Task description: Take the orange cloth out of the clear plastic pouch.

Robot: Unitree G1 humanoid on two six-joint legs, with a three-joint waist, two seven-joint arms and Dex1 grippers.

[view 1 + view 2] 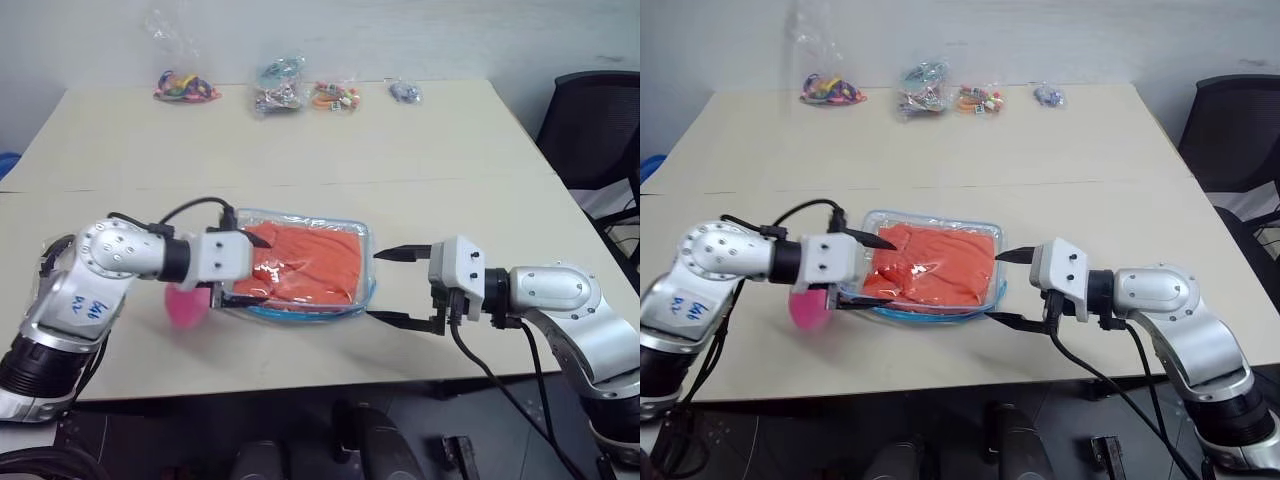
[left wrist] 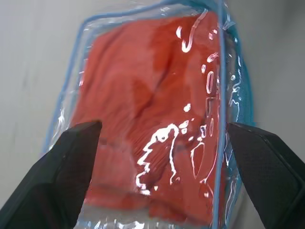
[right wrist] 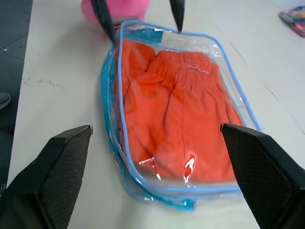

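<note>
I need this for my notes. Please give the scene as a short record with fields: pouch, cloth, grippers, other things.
pouch: clear, blue-edged, flat on the table
cloth: orange, inside the pouch
left gripper: open, at the pouch's left end
right gripper: open, at the pouch's right end, holding nothing
round object: pink, by the pouch's left end
bags: four small ones with trinkets, along the far edge
chair: black, right of the table

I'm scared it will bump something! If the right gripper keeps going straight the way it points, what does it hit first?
Most likely the clear plastic pouch with the orange cloth inside. The right gripper points at its near end, jaws wide open; nothing lies between them.
</note>
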